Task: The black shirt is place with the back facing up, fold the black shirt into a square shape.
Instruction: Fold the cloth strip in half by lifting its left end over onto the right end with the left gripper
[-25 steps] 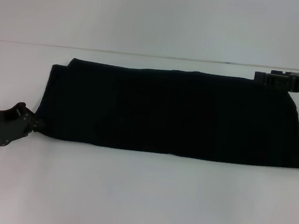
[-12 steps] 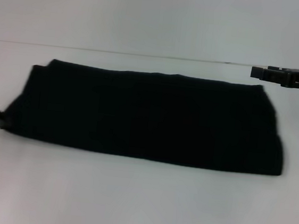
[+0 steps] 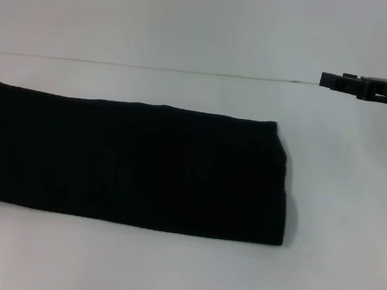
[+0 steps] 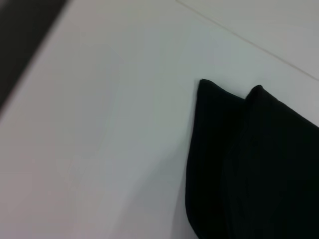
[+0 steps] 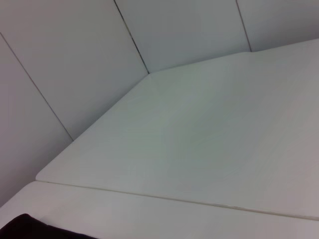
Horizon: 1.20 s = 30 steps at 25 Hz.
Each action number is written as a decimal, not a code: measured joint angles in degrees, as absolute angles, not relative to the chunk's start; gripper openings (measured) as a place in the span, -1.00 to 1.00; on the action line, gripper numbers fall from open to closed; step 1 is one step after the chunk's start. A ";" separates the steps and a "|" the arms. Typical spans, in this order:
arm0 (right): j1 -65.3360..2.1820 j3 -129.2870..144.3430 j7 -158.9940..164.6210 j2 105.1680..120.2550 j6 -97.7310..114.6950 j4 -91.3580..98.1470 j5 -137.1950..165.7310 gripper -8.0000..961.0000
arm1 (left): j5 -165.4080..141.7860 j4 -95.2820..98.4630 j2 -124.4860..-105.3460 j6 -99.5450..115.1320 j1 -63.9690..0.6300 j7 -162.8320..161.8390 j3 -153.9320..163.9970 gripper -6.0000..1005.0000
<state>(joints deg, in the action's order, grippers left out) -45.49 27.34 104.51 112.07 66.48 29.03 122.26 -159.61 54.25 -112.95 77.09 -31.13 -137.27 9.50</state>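
**A:** What are you looking at, biggest thing first?

**B:** You have a smooth, matte white table (image 3: 166, 274) filling the head view, crossed by a thin seam toward the back. On it lies the black shirt (image 3: 129, 166), soft dull cloth folded into a long flat band. Its left end runs past the picture's edge; its right end is a rounded fold with a slightly thicker lip. No print shows on the side facing up.

**A:** And the left wrist view?

**B:** There you see one end of the shirt, two layered corners peaking side by side on bare white table.

**A:** The arms?

**B:** Your right gripper (image 3: 333, 81) is a rigid black piece hanging at the far right, well apart from the shirt and above the table's seam. You cannot tell whether its fingers are spread or pressed together. Your left gripper is out of sight.

**A:** What has changed?

**B:** The shirt has slid left: a second ago its right end sat close under the right gripper. The left gripper, then at the shirt's near left corner, has left the head view.
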 joint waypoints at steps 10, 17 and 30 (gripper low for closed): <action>-44.97 26.97 102.33 111.76 66.77 29.51 121.09 0.39 | -159.97 54.35 -110.58 85.54 -36.86 -137.89 9.98 -0.78; -44.19 26.83 99.79 111.00 65.43 29.77 119.83 0.39 | -146.44 52.03 -112.94 101.56 -47.40 -140.19 13.44 -0.74; -41.09 27.07 99.56 108.96 68.04 32.37 120.07 0.40 | -119.96 8.93 -124.44 74.34 -49.63 -110.72 26.88 -0.66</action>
